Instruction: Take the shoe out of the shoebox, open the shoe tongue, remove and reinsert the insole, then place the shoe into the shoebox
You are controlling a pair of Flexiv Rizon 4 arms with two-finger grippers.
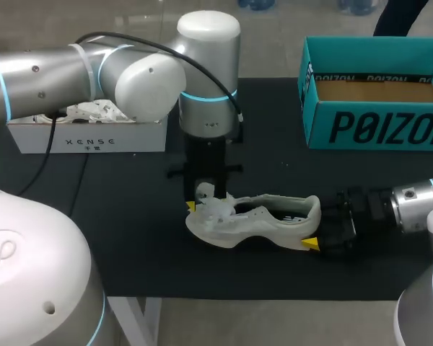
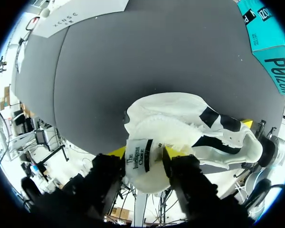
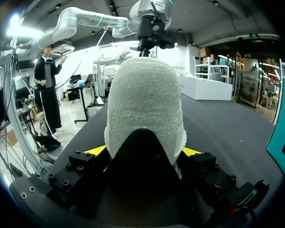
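Observation:
A white shoe (image 1: pixel 260 220) stands on its sole on the black mat (image 1: pixel 130 216), toe to the left, heel to the right. My left gripper (image 1: pixel 206 202) comes straight down onto the shoe's tongue (image 1: pixel 211 207). In the left wrist view the tongue (image 2: pixel 140 159) with its label sits between the parted yellow tips of the left gripper (image 2: pixel 143 154), which is open. My right gripper (image 1: pixel 314 225) comes in low from the right. In the right wrist view its fingers press both sides of the fuzzy heel (image 3: pixel 145 104), so the right gripper (image 3: pixel 145 151) is shut on the shoe.
The open teal shoebox (image 1: pixel 375 130) stands at the back right of the mat. Its brown floor shows inside. A white box (image 1: pixel 86 140) with crumpled paper sits at the back left, partly behind my left arm.

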